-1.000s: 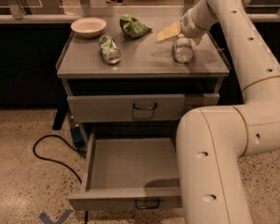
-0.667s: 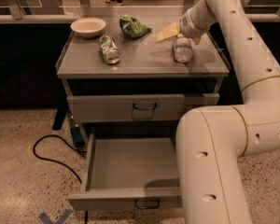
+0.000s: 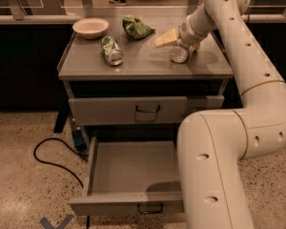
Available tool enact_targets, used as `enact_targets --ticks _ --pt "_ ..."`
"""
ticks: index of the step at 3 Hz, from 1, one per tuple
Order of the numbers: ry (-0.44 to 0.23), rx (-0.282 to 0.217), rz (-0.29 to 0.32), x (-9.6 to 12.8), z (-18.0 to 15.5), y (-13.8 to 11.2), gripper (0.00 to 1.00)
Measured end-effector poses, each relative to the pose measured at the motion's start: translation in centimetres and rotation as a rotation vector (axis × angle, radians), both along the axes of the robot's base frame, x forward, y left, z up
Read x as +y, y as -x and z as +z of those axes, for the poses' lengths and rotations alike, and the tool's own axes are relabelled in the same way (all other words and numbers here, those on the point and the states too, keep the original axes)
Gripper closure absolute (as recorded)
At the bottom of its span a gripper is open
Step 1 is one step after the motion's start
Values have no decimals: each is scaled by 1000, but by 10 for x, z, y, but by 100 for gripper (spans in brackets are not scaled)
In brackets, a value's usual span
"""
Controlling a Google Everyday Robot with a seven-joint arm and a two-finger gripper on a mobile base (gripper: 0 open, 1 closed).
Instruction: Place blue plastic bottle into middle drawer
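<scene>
The blue plastic bottle point(image 3: 179, 54) is on the cabinet top point(image 3: 143, 63) at the right, a small clear bottle. My gripper point(image 3: 183, 41) is right over it at the end of the white arm point(image 3: 229, 27) and touches or nearly touches its far end. A yellowish wedge point(image 3: 165, 37) sticks out to the gripper's left. The middle drawer point(image 3: 133, 168) is pulled open below, grey and with nothing in it, its dark handle point(image 3: 150, 208) at the front. My arm's large lower link point(image 3: 214, 171) covers the drawer's right part.
A white bowl point(image 3: 90, 27), a green crumpled bag point(image 3: 137, 26) and a crushed green-labelled container point(image 3: 112, 50) are on the cabinet top. The upper handled drawer point(image 3: 148, 109) is shut. A black cable point(image 3: 52, 156) runs on the floor at the left.
The gripper and the bottle have shifted slightly left and toward the cabinet's front. Nothing else has moved.
</scene>
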State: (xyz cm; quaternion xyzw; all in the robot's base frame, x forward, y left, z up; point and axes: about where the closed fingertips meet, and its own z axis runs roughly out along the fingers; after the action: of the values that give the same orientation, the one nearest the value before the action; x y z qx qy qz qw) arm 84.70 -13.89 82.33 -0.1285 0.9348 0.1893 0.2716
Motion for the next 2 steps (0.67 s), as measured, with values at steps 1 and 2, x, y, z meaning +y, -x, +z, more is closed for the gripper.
enact_targets --ticks 1,2 --pt "0 0 0 0 0 0 19" --pt "0 0 0 0 0 0 42"
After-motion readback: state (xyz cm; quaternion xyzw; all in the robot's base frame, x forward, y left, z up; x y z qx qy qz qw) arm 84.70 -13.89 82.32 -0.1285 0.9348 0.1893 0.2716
